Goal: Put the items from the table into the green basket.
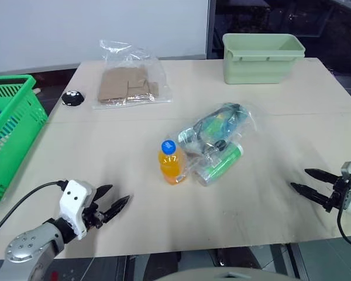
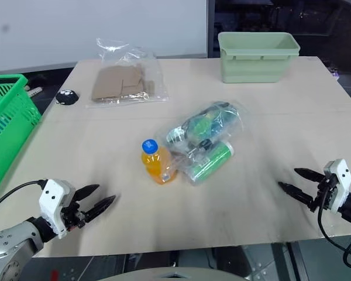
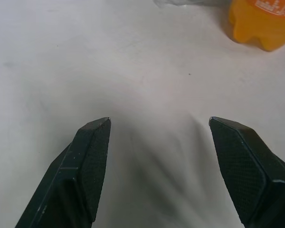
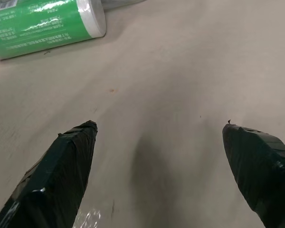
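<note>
In the middle of the table (image 1: 93,140) stands a small orange-drink bottle (image 1: 172,163) with a blue cap. Right beside it a green cylindrical container (image 1: 220,164) lies on its side. A crinkled clear bag of green-blue goods (image 1: 217,124) rests just behind the container. The green basket (image 1: 9,132) stands off the table's left edge. My left gripper (image 1: 120,194) hovers low near the front left, open and empty, with the bottle (image 3: 261,23) ahead of it. At the front right my right gripper (image 1: 299,178) is open and empty, the container (image 4: 42,26) ahead of it.
A pale mint tub (image 1: 262,55) stands at the table's far right. At the far left lies a clear bag holding brown cardboard (image 1: 130,83), and a small black object (image 1: 72,98) sits close to it. Bare tabletop separates each gripper from the items.
</note>
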Robot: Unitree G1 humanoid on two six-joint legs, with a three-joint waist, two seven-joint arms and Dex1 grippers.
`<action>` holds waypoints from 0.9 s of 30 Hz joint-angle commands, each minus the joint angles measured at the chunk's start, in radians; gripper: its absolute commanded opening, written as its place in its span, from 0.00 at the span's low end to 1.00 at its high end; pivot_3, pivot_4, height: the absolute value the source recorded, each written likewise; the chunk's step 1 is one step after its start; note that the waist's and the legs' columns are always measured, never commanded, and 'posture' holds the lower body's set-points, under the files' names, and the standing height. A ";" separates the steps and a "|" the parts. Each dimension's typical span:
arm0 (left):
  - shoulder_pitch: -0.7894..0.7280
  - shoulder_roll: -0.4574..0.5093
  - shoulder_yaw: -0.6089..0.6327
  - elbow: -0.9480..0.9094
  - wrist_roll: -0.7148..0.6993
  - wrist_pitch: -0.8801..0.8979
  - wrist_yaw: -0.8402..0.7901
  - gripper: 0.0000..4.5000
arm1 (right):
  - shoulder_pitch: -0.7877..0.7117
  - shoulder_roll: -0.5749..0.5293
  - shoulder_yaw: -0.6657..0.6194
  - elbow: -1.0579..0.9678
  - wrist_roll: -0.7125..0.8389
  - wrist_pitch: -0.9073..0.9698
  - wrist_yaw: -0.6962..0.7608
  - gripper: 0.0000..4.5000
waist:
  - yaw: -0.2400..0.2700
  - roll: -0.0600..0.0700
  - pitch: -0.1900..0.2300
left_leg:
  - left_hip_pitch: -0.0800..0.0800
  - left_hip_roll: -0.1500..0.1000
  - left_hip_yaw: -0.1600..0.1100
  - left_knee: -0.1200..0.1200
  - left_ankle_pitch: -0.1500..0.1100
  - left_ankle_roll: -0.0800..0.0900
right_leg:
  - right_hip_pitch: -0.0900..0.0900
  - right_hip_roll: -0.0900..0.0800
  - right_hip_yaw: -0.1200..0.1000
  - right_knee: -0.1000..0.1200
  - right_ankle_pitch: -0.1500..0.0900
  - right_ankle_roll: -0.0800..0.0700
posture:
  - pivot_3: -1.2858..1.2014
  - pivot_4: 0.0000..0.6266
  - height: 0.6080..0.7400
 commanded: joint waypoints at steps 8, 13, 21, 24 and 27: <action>0.010 0.003 0.043 -0.034 -0.011 -0.034 -0.007 0.75 | -0.116 0.014 0.034 0.002 -0.061 -0.054 -0.032 1.00 | 0.016 0.000 -0.007 | 0.001 0.000 -0.002 -0.002 0.000 0.000 | -0.001 0.002 -0.002 0.001 0.000 0.000 | 0.53 0.12 1.00; 0.002 0.004 0.042 -0.022 -0.007 -0.044 -0.007 0.75 | -0.153 0.011 0.038 0.004 -0.045 -0.018 -0.025 1.00 | 0.022 -0.001 -0.016 | 0.000 0.000 0.000 0.000 0.000 0.000 | -0.001 0.001 -0.001 0.001 0.000 0.000 | 0.53 0.10 1.00; -0.030 0.013 0.051 0.004 -0.030 -0.031 -0.022 0.87 | -0.203 -0.005 0.047 0.042 -0.052 0.035 -0.017 1.00 | 0.025 -0.001 -0.029 | 0.001 0.000 0.000 0.000 0.000 0.000 | 0.000 0.001 -0.001 0.001 0.000 0.000 | 0.53 0.08 1.00; -0.039 0.029 0.057 0.005 -0.026 -0.030 -0.029 0.99 | -0.214 -0.041 0.090 0.039 -0.103 0.027 -0.001 1.00 | 0.028 0.000 -0.031 | 0.001 0.000 0.000 0.000 0.000 0.000 | 0.000 0.001 -0.001 0.002 0.000 0.000 | 0.53 0.07 1.00; -0.054 0.076 0.123 -0.053 -0.185 0.030 -0.118 0.99 | -0.299 -0.056 0.127 -0.007 -0.126 -0.004 0.001 1.00 | 0.027 0.000 -0.031 | 0.001 0.000 0.000 0.001 0.000 0.001 | 0.000 0.001 -0.001 0.002 0.000 0.000 | 0.53 0.07 1.00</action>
